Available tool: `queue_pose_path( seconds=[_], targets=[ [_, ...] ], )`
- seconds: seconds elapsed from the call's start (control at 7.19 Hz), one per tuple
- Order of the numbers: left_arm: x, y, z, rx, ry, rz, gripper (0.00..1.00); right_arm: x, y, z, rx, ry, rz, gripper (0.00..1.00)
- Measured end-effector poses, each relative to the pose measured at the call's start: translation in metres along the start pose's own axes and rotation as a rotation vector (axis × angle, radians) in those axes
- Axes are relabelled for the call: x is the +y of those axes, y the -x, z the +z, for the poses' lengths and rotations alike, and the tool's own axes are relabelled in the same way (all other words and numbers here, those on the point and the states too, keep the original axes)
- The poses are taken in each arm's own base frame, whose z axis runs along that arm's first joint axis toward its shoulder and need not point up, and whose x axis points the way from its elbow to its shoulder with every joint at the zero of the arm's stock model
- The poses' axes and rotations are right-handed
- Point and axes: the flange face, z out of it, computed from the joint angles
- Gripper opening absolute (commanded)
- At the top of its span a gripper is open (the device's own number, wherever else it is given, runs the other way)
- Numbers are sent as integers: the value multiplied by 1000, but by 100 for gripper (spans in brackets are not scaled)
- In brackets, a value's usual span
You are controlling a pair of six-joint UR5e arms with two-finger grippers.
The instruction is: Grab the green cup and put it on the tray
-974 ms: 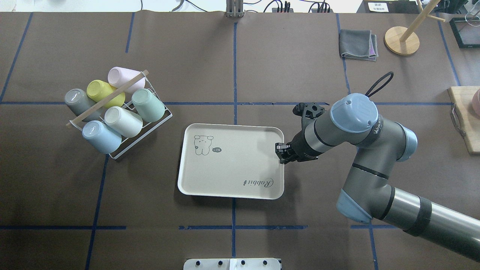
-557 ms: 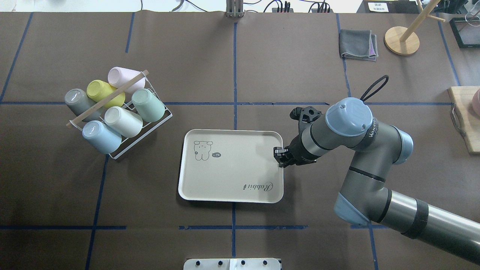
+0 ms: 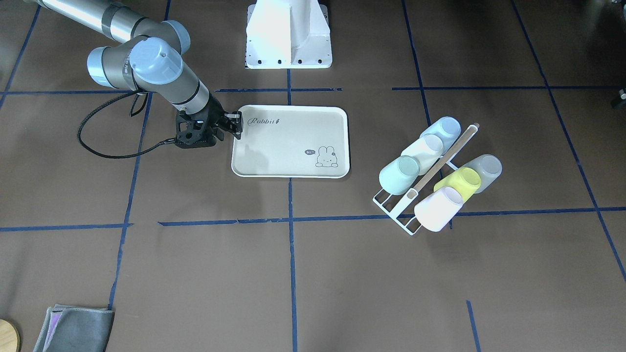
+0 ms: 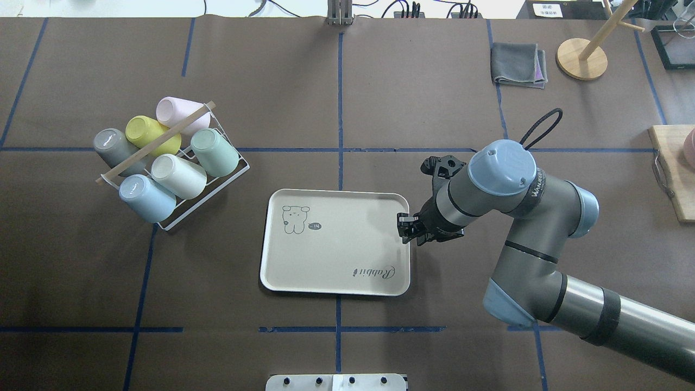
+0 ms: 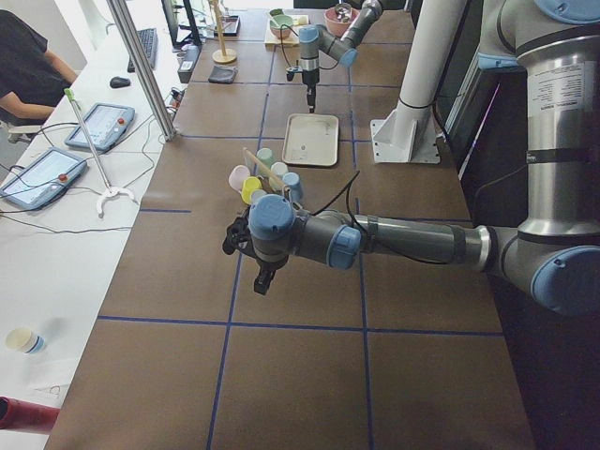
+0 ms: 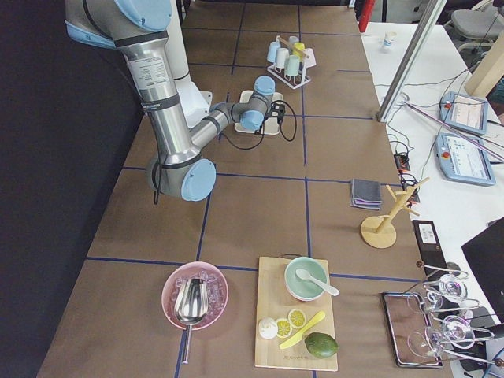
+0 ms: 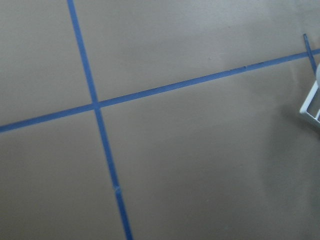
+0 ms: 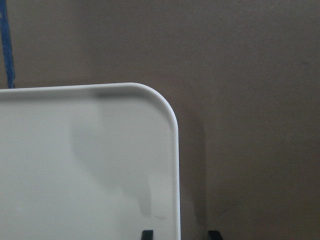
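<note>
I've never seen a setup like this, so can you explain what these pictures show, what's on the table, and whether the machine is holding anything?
It is a robot with two arms, each ending in a two-finger gripper. One picture looks down from behind it, one faces it, two look along the table, two come from wrist cameras. The right gripper is at the edge of the tray, open astride the rim, holding nothing. The left gripper hangs over the table; I cannot tell if it is open. The green cup lies in a rack with five other cups.
</note>
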Motion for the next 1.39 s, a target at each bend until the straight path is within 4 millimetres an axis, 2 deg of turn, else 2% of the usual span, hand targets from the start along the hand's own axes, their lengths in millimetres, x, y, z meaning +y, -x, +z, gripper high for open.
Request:
queue_pose_path(
  seconds=[0.28, 0.42, 0.7, 0.97, 1.11, 1.25, 1.39],
  targets=[
    [-50, -84, -1, 3, -26, 199, 100, -18, -10, -34, 5, -35, 35, 100],
    [-70, -140, -2, -26, -46, 310, 100, -24, -22, -46, 10, -50, 43, 100],
    [-107, -251, 10, -81, -94, 457, 100, -24, -55, -68, 21, -73, 51, 100],
    [-151, -339, 13, -123, -135, 524, 100, -26, -85, -83, 37, -94, 76, 100],
    [-162, -383, 29, -189, -125, 567, 100, -29, -107, -96, 50, -113, 83, 100],
    [-159, -423, 60, -291, -107, 627, 100, -34, -133, -109, 67, -132, 70, 100],
    [-147, -462, 92, -412, -80, 723, 100, -44, -167, -127, 91, -145, 37, 100]
  ],
)
